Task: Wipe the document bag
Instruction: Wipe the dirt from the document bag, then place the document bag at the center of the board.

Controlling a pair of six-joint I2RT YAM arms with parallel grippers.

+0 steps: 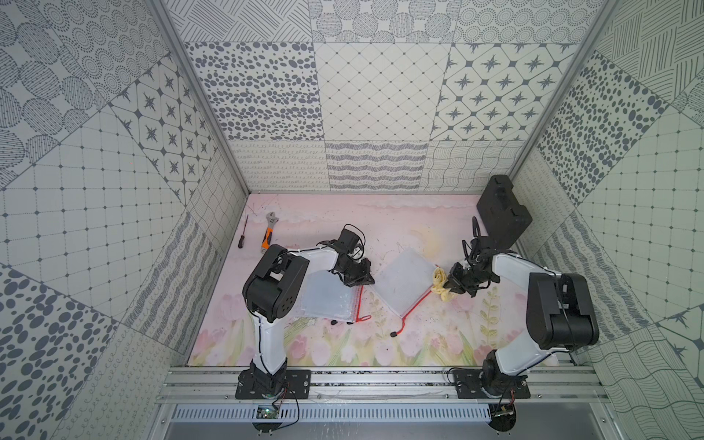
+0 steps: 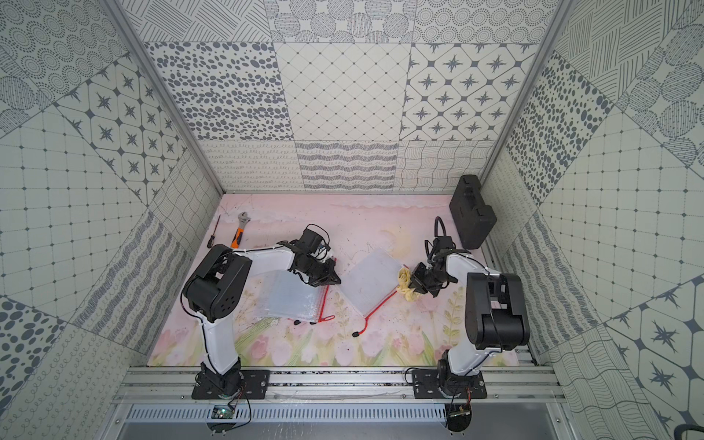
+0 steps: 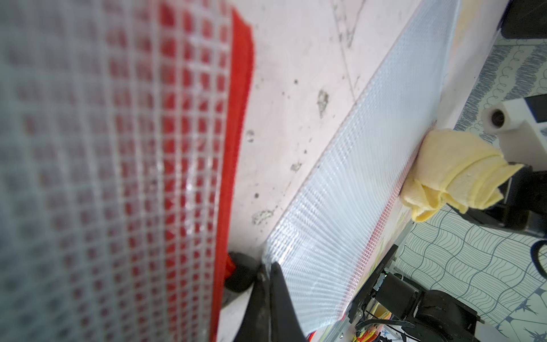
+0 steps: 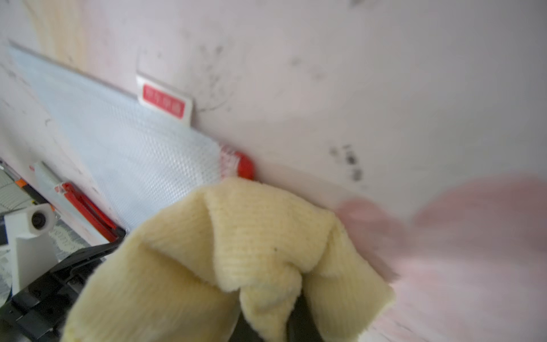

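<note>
Wrench [image 1: 268,233] far left on mat | left gripper [image 1: 367,281] jaws closed, tips at corner of document bag [image 1: 404,284], above bag stack [image 1: 327,301] | document bag flat, mid-mat | right gripper [image 1: 450,288] clamps yellow cloth [image 1: 440,284], touching bag's zipper edge

High overhead in both top views, facing down on the whole table [image 1: 381,228]. Close and low at each wrist, sharing bag [image 3: 355,177] and cloth [image 3: 453,171].

Cloth [image 1: 440,284] meets the document bag [image 1: 404,282] at its right edge; a second bag [image 1: 329,301] lies left of it.
</note>
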